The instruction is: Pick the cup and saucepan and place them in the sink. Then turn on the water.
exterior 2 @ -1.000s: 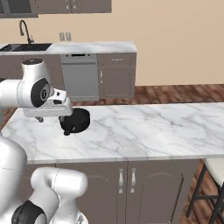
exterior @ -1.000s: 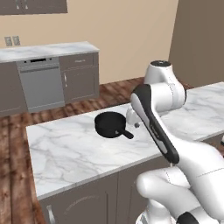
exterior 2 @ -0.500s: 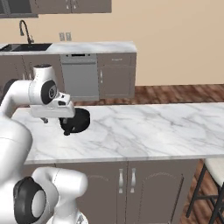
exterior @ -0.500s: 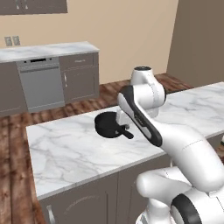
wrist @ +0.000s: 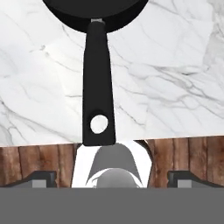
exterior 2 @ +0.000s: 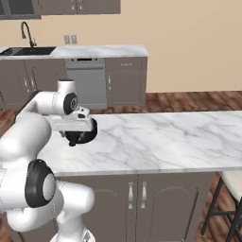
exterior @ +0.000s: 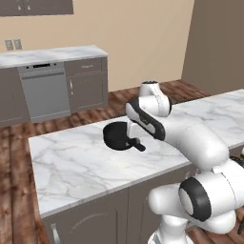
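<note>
Clearly the job is at an early stage: the saucepan [exterior: 117,136] sits on the marble tabletop [exterior: 76,164] of the island, at about nine o'clock from the arm's wrist in the left base view, while the sink [exterior 2: 29,50] lies well apart on the far counter, at about eleven o'clock in the right base view, under its black faucet [exterior 2: 27,32]. No stream runs from that faucet as far as this small, distant patch lets me judge, so placing the pan, placing the cup and turning on the water all appear to be left. In the hand view the pan's straight handle [wrist: 97,83] runs from twelve o'clock down to the centre, its hanging hole near the lower end, and the claw [wrist: 112,179] hangs above it with its two dark tips set wide at the bottom corners, spread and gripping nothing; the handle lies between them but is not touched. My reading is that the step in hand is lining up over the handle for a grasp. As for what is hard to make out: the pan's bowl is cut off by the top edge of the hand view, the arm's wrist covers part of the pan in the right base view, and the sink basin's inside cannot be seen from here.
</note>
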